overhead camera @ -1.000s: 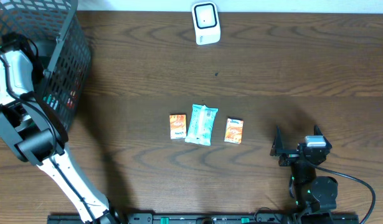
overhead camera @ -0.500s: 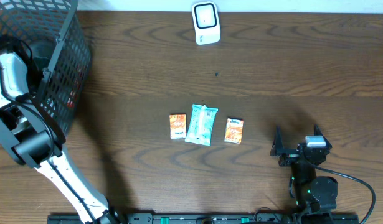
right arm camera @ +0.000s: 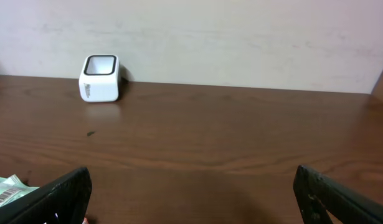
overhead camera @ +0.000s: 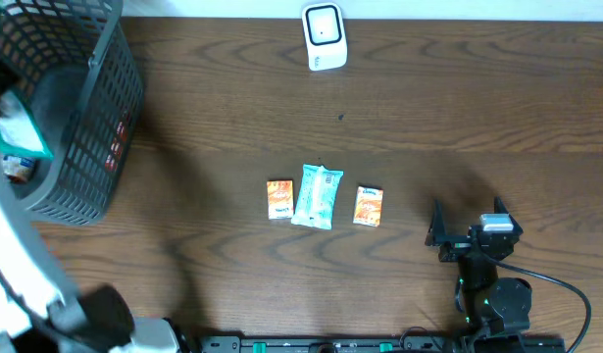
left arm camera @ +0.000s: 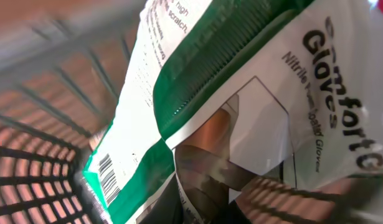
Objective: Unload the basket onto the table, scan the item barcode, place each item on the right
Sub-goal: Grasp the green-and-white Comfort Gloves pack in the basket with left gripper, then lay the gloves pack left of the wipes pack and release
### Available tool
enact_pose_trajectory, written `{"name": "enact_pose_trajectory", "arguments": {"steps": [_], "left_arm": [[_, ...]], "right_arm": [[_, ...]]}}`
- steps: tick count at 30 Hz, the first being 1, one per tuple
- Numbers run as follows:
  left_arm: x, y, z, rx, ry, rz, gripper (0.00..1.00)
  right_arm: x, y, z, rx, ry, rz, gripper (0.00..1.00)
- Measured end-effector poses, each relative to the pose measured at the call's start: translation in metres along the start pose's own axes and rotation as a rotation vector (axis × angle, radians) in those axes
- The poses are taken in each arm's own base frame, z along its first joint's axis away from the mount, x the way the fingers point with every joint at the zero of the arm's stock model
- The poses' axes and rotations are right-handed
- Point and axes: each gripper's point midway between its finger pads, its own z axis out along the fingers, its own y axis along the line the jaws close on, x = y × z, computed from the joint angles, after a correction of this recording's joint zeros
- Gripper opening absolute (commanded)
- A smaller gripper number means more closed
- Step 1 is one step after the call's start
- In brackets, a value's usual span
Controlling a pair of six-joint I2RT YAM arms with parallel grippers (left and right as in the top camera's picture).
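Packet of gloves (left arm camera: 241,93) pinched in left tool (left arm camera: 200,183); right tool (right arm camera: 194,199) agape, empty. Lift clear of basket (overhead camera: 105,108), barcode (left arm camera: 108,177) facing scanner (overhead camera: 324,37).

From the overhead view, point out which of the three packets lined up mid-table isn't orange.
The middle packet: pale blue and longer, flanked by the left orange packet and the right orange packet.

Two orange packets (overhead camera: 279,199) (overhead camera: 369,206), one scanner (overhead camera: 324,37)

Green-and-white glove packet (left arm camera: 210,68), black lettering; basket (overhead camera: 100,118) dark grey, seemingly mesh.
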Motion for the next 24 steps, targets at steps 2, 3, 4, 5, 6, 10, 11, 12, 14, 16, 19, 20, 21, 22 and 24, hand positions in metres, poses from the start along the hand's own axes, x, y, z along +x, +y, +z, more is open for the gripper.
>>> {"name": "enact_pose_trajectory", "arguments": {"steps": [2,3,4,5,6,10,11,12,14,16,19,20,21,22,24], "left_arm": [[-0.013,-0.005,-0.032,0.027,-0.075,-0.042,0.07],[-0.017,-0.008,-0.05,0.046,-0.111,-0.067,0.07],[-0.019,-0.013,-0.063,0.067,-0.135,-0.082,0.07],[-0.02,-0.019,-0.079,0.098,-0.157,-0.099,0.07],[-0.02,-0.031,-0.1,0.155,-0.179,-0.11,0.07],[0.005,-0.075,-0.158,0.349,-0.164,-0.082,0.07],[0.016,-0.086,-0.169,0.391,-0.138,-0.062,0.07],[0.03,-0.095,-0.179,0.427,-0.1,-0.047,0.07],[0.06,-0.108,-0.186,0.462,0.002,-0.031,0.07],[0.086,-0.12,-0.184,0.47,0.094,0.0,0.07],[0.127,-0.142,-0.167,0.47,0.229,0.064,0.07],[0.143,-0.149,-0.156,0.454,0.275,0.088,0.07],[0.158,-0.154,-0.144,0.431,0.318,0.112,0.07],[0.174,-0.158,-0.131,0.4,0.357,0.14,0.07],[0.208,-0.164,-0.105,0.325,0.44,0.197,0.07]], "right_arm": [[0.0,0.0,0.0,0.0,0.0,0.0,0.99],[0.0,0.0,0.0,0.0,0.0,0.0,0.99],[0.0,0.0,0.0,0.0,0.0,0.0,0.99],[0.0,0.0,0.0,0.0,0.0,0.0,0.99],[0.0,0.0,0.0,0.0,0.0,0.0,0.99],[0.0,0.0,0.0,0.0,0.0,0.0,0.99],[0.0,0.0,0.0,0.0,0.0,0.0,0.99],[0.0,0.0,0.0,0.0,0.0,0.0,0.99],[0.0,0.0,0.0,0.0,0.0,0.0,0.99],[0.0,0.0,0.0,0.0,0.0,0.0,0.99],[0.0,0.0,0.0,0.0,0.0,0.0,0.99],[0.0,0.0,0.0,0.0,0.0,0.0,0.99],[0.0,0.0,0.0,0.0,0.0,0.0,0.99],[0.0,0.0,0.0,0.0,0.0,0.0,0.99],[0.0,0.0,0.0,0.0,0.0,0.0,0.99]]}}
